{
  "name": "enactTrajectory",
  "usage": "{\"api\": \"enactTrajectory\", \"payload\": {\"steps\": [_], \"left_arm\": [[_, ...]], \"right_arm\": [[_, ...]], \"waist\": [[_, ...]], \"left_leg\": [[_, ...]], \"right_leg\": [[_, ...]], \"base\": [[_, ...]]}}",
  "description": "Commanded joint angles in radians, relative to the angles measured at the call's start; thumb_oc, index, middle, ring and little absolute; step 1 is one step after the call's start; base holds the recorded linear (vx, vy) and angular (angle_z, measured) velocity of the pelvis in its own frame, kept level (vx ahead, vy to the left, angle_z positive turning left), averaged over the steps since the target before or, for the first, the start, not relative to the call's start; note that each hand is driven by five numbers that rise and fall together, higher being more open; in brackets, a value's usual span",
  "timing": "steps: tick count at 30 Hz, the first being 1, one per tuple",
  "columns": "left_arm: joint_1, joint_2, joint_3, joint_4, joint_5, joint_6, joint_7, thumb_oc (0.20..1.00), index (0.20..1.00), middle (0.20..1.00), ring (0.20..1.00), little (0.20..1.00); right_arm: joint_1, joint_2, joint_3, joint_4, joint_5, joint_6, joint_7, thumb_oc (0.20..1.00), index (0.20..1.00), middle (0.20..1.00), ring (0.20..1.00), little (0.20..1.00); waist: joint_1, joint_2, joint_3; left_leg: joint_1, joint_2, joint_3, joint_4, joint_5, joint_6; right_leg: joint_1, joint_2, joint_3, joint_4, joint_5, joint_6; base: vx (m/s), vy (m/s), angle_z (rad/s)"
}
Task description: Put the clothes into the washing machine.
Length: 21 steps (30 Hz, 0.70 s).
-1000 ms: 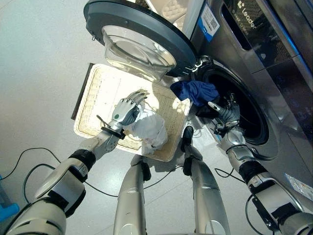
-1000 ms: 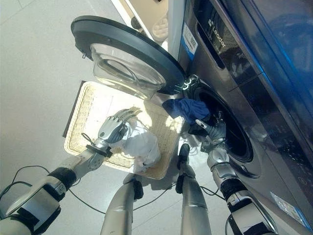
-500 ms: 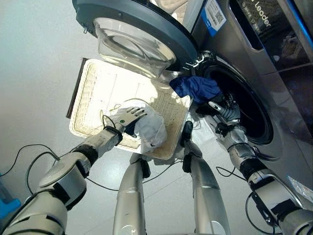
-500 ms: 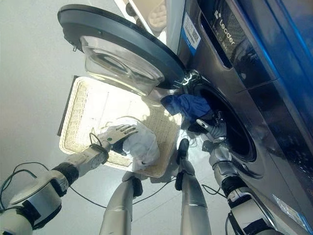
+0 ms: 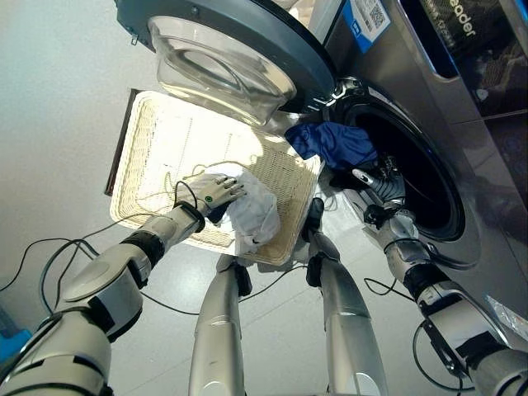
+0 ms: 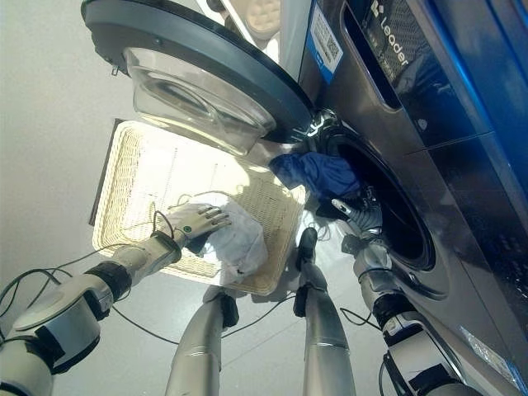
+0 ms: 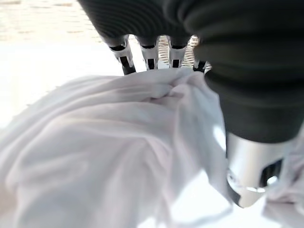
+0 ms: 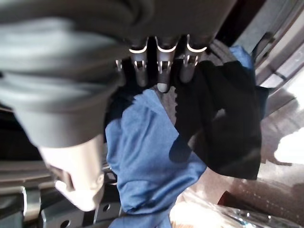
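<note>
A blue-and-white sticker point(image 5: 369, 14) with a square code sits on the washing machine point(image 5: 429, 124), above its drum opening point(image 5: 404, 177). White lettering point(image 6: 389, 43) crosses the dark panel point(image 6: 412, 74) beside the sticker.

left hand point(image 5: 216, 190) lowered onto white garment point(image 5: 254, 213) (in basket)

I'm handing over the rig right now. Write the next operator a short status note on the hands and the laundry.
Left robot hand: fingers lie fairly straight on the white garment in the wicker basket; not gripped yet.
Right robot hand: at the washing machine opening, by the blue garment and the black garment draped over the drum's rim; no clear grip.
Done: door open.
Left: push both in, load the white.
</note>
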State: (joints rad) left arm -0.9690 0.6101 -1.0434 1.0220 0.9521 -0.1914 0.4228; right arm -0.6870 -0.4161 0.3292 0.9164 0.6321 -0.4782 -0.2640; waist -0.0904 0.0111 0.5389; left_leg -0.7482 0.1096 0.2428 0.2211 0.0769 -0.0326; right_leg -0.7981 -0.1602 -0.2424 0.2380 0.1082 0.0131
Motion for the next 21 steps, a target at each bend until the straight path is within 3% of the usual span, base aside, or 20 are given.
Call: {"api": "enactTrajectory", "payload": {"steps": [1,6,11,21], "left_arm": [[-0.009,-0.002,0.009,0.020,0.089,0.050,0.079,1.000,1.000,1.000,1.000,1.000],[-0.019,-0.025,0.014,0.072,0.126,0.072,0.111,1.000,1.000,1.000,1.000,1.000],[-0.038,-0.051,0.023,0.122,0.179,0.123,0.207,1.000,1.000,1.000,1.000,1.000],[-0.062,-0.059,0.024,0.134,0.207,0.169,0.158,1.000,1.000,1.000,1.000,1.000]], "right_arm": [[-0.017,-0.039,0.004,-0.007,0.031,-0.072,0.015,1.000,1.000,1.000,1.000,1.000],[-0.029,-0.030,0.006,-0.002,0.038,-0.076,0.013,1.000,1.000,1.000,1.000,1.000],[-0.044,-0.022,0.007,0.010,0.073,-0.090,0.026,1.000,1.000,1.000,1.000,1.000],[-0.063,-0.026,0.016,-0.075,0.084,-0.101,-0.011,1.000,1.000,1.000,1.000,1.000]], "waist": [[0.020,0.017,-0.019],[0.018,0.006,-0.019],[0.015,-0.005,-0.019],[0.001,-0.021,-0.019]], "left_leg": [[-0.009,0.006,0.040,0.006,-0.023,-0.090],[-0.029,0.006,0.034,0.001,-0.013,-0.094],[-0.066,0.010,0.028,-0.011,0.004,-0.103],[-0.145,0.007,0.010,-0.039,0.035,-0.116]], "right_leg": [[-0.021,0.001,-0.020,0.137,-0.091,0.129],[-0.035,0.007,-0.020,0.123,-0.077,0.128],[-0.064,0.014,-0.019,0.103,-0.056,0.129],[-0.137,0.033,0.002,0.059,-0.014,0.130]], "base": [[0.00,0.000,0.00],[-0.01,-0.026,-0.02],[0.00,-0.006,0.00],[0.00,0.001,0.00]]}}
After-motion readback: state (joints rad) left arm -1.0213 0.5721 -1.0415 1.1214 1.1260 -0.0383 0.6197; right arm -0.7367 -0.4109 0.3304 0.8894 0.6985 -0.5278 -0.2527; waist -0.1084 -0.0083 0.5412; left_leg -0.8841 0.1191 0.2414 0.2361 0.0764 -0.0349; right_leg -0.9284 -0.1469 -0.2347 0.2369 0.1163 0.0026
